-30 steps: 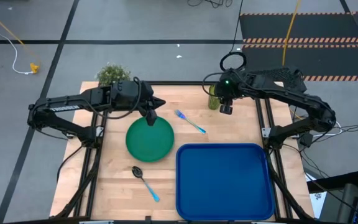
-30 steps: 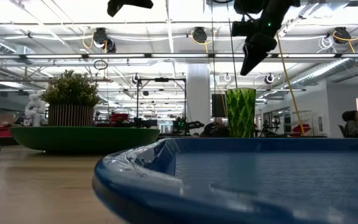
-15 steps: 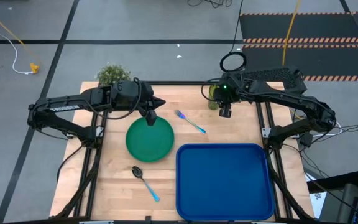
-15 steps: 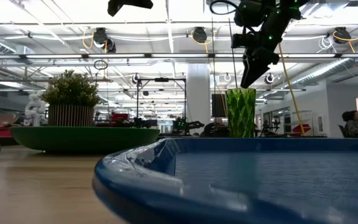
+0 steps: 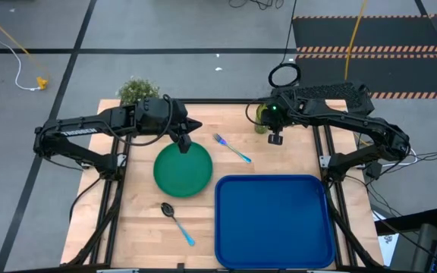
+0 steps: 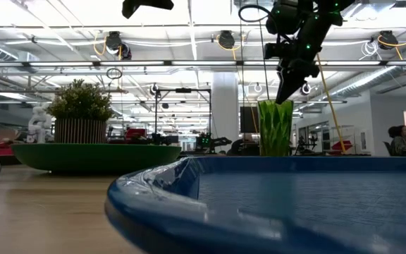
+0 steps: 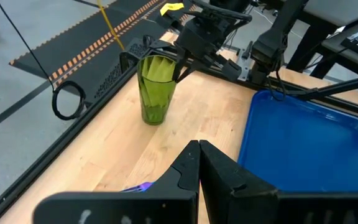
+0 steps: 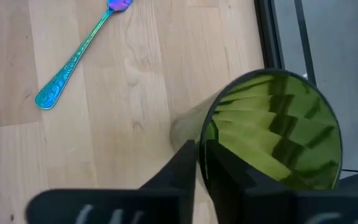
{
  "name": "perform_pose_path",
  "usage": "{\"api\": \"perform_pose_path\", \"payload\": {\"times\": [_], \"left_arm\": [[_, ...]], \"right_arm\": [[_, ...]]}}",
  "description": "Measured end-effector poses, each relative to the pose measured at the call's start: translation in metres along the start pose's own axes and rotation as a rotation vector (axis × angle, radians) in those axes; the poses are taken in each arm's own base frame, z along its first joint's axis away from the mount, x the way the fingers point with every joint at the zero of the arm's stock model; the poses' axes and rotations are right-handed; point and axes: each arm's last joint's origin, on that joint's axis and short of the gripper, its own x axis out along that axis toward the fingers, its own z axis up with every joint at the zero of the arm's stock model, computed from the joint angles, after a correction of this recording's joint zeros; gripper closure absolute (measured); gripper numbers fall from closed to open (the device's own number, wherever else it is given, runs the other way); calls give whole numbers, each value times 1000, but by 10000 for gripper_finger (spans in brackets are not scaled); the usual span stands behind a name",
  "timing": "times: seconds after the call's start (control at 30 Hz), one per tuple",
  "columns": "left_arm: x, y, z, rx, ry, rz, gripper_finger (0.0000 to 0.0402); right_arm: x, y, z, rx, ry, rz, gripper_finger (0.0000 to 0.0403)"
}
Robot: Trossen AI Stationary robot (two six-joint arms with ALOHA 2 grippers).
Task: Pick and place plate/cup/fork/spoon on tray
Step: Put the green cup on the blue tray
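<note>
High view, starting at the near edge of the tabletop [image 5: 139, 227]: one blue tray [image 5: 274, 221] lies on the right side with nothing on it, and one spoon [image 5: 177, 221] lies just to its left, dark bowl toward the plate. One green plate [image 5: 182, 170] sits beyond the spoon. The left claw [image 5: 184, 143] hangs over the plate's far rim with its fingers pressed together on nothing. One fork [image 5: 232, 149] lies slantwise between the plate and the far right corner. One cup [image 5: 261, 118] stands upright at that far right corner, well apart from the tray. A potted plant [image 5: 137, 90] sits at the far left corner.

The right claw [image 8: 201, 163] is at the cup, fingers nearly together and pinching its wall at the rim: one finger inside, one outside, on the side toward the fork. The cup's long axis is vertical, so a straight lift looks right. From there the tray lies nearer the camera. The right arm is the nearer one to both.
</note>
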Motion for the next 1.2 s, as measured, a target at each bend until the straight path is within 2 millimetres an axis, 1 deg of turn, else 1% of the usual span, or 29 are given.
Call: {"api": "perform_pose_path", "payload": {"times": [0.1,0.47,1.03,1.2], "left_arm": [[0,0,0,0,0,0,394],[0,0,0,0,0,0,394],[0,0,0,0,1,0,394],[0,0,0,0,1,0,394]], "right_arm": [[0,0,0,1,4,3,398],[0,0,0,1,0,-2,396],[0,0,0,1,-1,-4,361],[0,0,0,10,-1,-4,344]]}}
